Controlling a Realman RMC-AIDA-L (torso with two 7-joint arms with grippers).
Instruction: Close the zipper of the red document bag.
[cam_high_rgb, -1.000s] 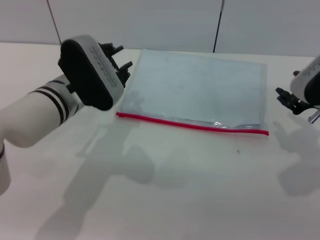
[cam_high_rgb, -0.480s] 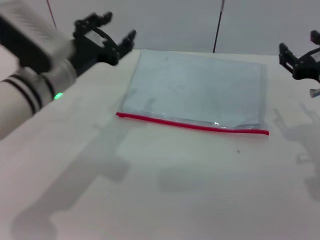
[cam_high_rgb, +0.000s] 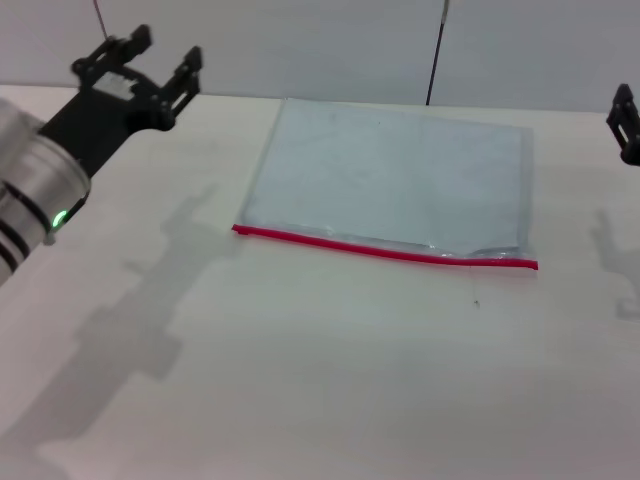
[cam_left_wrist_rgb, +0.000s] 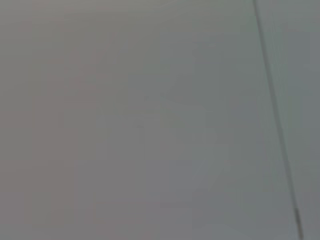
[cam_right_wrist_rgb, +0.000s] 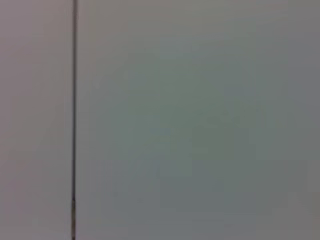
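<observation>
The red document bag (cam_high_rgb: 390, 180) lies flat on the white table, a pale bluish-clear pouch. Its zipper (cam_high_rgb: 385, 249) is a thin red strip along the near long edge; I cannot make out the slider. My left gripper (cam_high_rgb: 135, 62) is raised at the far left, well away from the bag, with its fingers spread and nothing between them. Only a black piece of my right gripper (cam_high_rgb: 626, 120) shows at the right edge, clear of the bag. Both wrist views show only plain wall.
The white table (cam_high_rgb: 320, 380) stretches wide in front of the bag. A grey panelled wall (cam_high_rgb: 300, 45) with dark seams stands behind. Arm shadows fall on the table at left and right.
Both arms have lifted and pulled outward from the bag's sides, the left to the far left, the right almost out of the picture. The bag has not moved.
</observation>
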